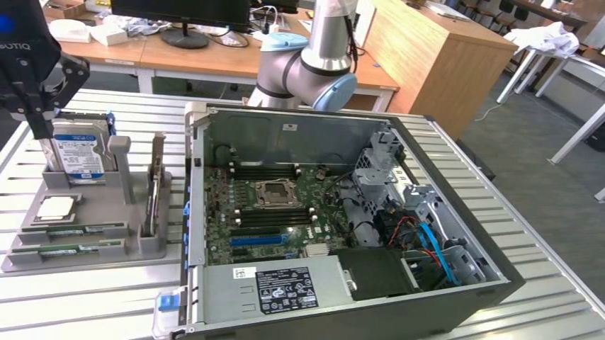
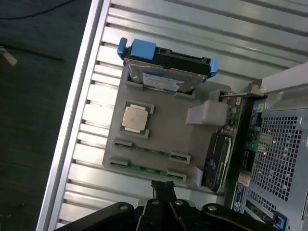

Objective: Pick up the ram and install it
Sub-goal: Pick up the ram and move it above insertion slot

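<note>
**Ram sits in the tray, gripper shut and holding nothing**

The ram (image 1: 71,249) (image 2: 144,169) is a long, thin green strip. It stands on its long edge in a slot of the gray tray (image 1: 132,241) (image 2: 173,130), right along one outer edge of the tray. A second green strip (image 1: 81,229) (image 2: 151,150) that looks just like it stands in the next slot, just beside it.

Near the two strips, a square silver chip (image 1: 57,207) (image 2: 134,118) lies flat in its own square spot. Past the chip, a hard drive (image 1: 81,152) (image 2: 163,77) with a blue and white label stands up in a slot. A dark card (image 1: 154,184) (image 2: 219,159) stands on its edge on the side of the tray next to the computer case (image 1: 283,134) (image 2: 284,139).

The tray sits on the metal bench (image 1: 95,297) (image 2: 192,29), close to the bench edge on the exterior view's left. The big open case is just beside the tray and takes up the middle of the bench.

The black gripper (image 1: 42,131) (image 2: 163,185) is up over the tray. Its fingers are pressed together with nothing between them. In the exterior view its tip shows in front of the hard drive. In the wrist view the ram is the strip nearest to the tip.
</note>
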You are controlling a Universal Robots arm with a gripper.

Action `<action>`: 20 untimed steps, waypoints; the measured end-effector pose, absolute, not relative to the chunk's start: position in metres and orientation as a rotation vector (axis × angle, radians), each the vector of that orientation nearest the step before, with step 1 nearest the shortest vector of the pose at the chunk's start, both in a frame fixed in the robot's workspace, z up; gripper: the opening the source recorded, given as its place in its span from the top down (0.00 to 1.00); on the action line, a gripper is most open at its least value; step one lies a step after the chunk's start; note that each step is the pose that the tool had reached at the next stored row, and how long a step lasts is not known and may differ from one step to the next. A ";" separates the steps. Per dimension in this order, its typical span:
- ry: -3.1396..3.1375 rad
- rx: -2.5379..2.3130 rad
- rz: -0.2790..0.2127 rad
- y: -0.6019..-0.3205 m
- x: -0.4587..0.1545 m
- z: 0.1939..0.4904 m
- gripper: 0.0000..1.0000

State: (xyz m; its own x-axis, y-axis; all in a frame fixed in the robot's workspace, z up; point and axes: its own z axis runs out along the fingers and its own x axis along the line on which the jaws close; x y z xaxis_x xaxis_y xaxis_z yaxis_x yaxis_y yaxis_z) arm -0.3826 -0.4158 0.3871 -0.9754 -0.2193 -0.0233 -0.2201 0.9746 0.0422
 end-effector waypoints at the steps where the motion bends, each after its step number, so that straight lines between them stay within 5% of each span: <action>1: 3.101 -0.369 0.069 -0.416 -0.383 0.387 0.90; 20: 3.017 -0.832 0.072 -0.416 -0.383 0.386 0.90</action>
State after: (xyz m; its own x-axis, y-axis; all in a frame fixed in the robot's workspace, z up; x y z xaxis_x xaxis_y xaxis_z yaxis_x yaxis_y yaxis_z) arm -0.3826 -0.4158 0.3863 -0.8585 -0.5122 -0.0231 -0.5127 0.8575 0.0414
